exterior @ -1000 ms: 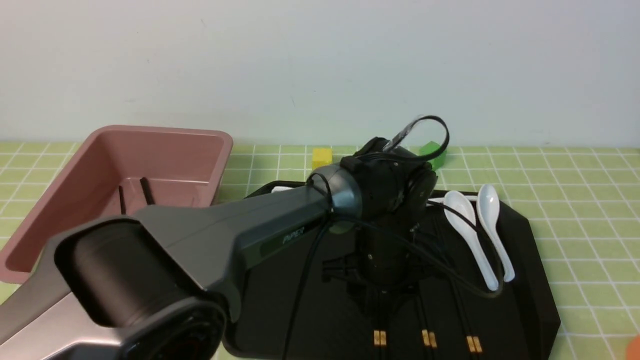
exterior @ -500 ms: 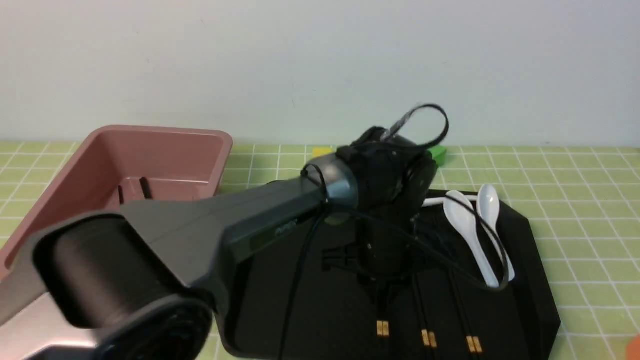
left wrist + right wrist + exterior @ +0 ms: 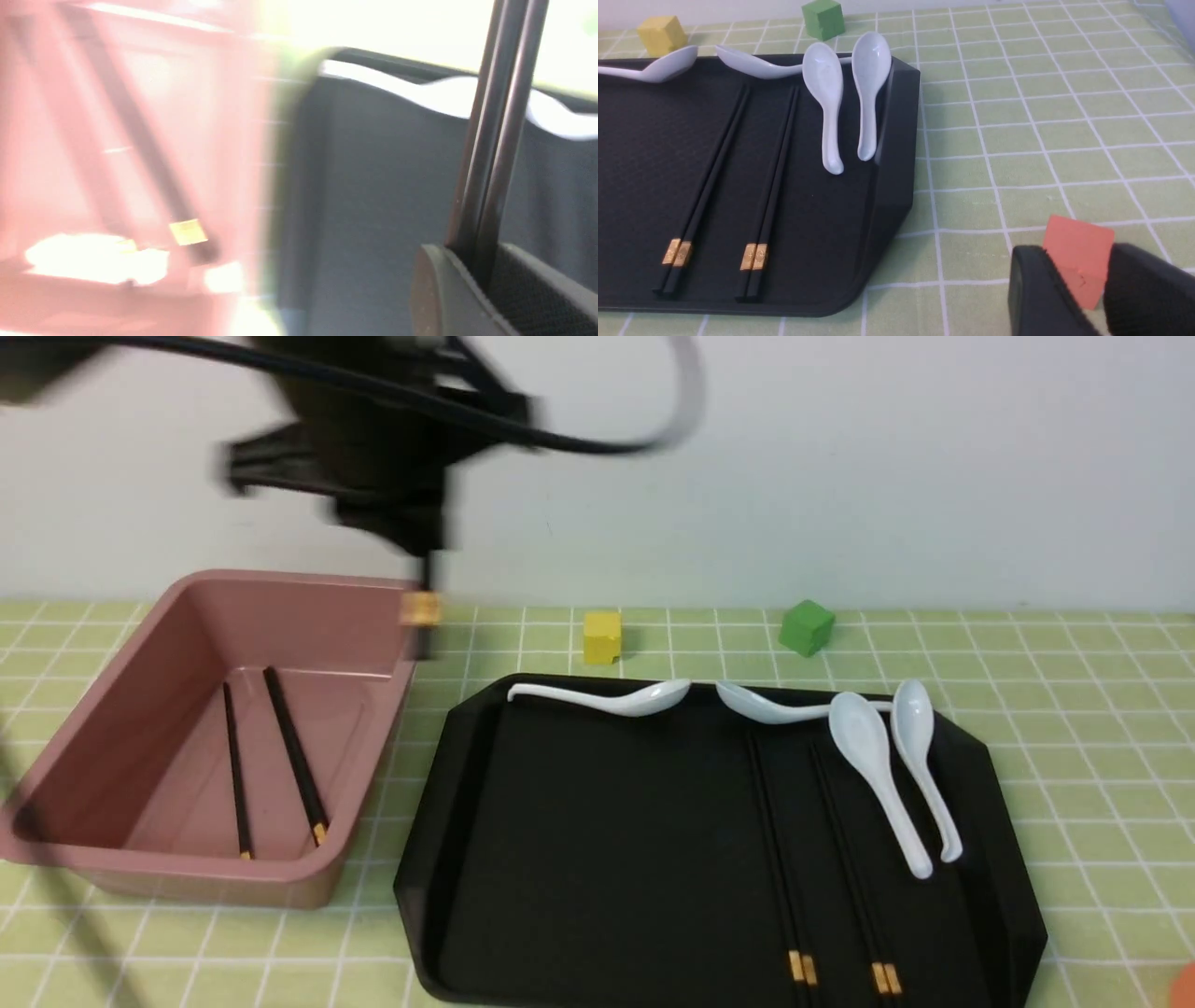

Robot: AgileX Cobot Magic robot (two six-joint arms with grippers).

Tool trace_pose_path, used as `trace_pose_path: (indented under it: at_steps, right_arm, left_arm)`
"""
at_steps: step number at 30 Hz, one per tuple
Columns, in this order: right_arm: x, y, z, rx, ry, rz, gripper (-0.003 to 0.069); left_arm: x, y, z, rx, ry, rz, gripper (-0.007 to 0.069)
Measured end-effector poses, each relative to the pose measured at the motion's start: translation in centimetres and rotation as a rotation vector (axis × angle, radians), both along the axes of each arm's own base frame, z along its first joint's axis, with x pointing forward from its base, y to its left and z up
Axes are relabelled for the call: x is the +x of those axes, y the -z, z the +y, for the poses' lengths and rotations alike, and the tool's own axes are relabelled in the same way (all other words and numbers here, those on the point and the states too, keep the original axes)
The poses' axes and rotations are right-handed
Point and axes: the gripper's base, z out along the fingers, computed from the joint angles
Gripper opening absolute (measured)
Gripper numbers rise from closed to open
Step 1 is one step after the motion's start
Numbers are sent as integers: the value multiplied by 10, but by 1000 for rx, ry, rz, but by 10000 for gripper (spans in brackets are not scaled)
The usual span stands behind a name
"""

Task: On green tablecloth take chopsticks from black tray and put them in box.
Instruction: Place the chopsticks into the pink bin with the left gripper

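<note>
My left gripper (image 3: 425, 555) is blurred, high above the far right corner of the pink box (image 3: 280, 581). It is shut on a pair of black chopsticks (image 3: 422, 607) (image 3: 495, 116) that hang down with the gold band low; the left wrist view shows them pinched between the jaws. Two chopsticks (image 3: 294, 756) lie in the box. Two pairs (image 3: 780, 859) (image 3: 854, 868) lie on the right part of the black tray (image 3: 607, 849). They also show in the right wrist view (image 3: 710, 182) (image 3: 773, 186). My right gripper (image 3: 1076, 254) is open, low over the green tablecloth (image 3: 1017, 116), right of the tray.
Several white spoons (image 3: 864, 747) lie along the tray's far and right edges. A yellow cube (image 3: 601, 637) and a green cube (image 3: 806, 626) stand behind the tray. An orange cube (image 3: 1078, 252) sits on the cloth, seen through the gap between my right fingers.
My left arm has lifted off the tray and swung up and left with one pair of chopsticks, from the tray's middle to above the box's corner. The tray now shows in full.
</note>
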Motion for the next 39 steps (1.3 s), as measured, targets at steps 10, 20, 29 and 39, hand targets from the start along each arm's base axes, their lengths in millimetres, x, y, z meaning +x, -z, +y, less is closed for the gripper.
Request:
trace_pose_path:
  at_steps: [10, 20, 29, 39]
  right_arm:
    - [0, 0, 0, 0, 0, 0, 239]
    - [0, 0, 0, 0, 0, 0, 239]
    - [0, 0, 0, 0, 0, 0, 239]
    - [0, 0, 0, 0, 0, 0, 239]
  left_arm:
    - [2, 102, 94, 16, -186, 225, 109]
    - [44, 166, 99, -2, -198, 155, 109]
    - [54, 212, 97, 7, -223, 265, 245]
    - [25, 129, 89, 47, -118, 177, 101]
